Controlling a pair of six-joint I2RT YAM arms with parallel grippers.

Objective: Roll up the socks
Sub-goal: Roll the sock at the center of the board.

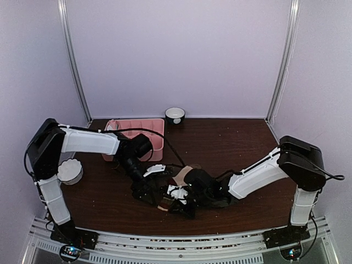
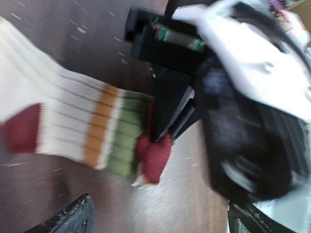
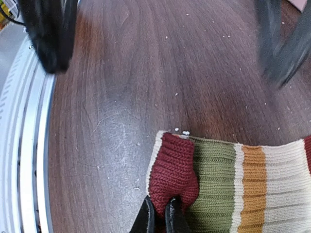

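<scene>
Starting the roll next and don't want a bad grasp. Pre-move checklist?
1. Right gripper shut on the striped sock at its maroon toe: ok.
2. Left gripper open, holding nothing: ok.
3. Sock lying flat on the table beyond the toe: ok.
4. Room between the two grippers: not ok, they crowd close together over the sock.
5. How deep the toe sits in the right gripper: cannot tell, the grip is at the frame's edge.
6. Tray at the back, away from the sock: ok.
</scene>
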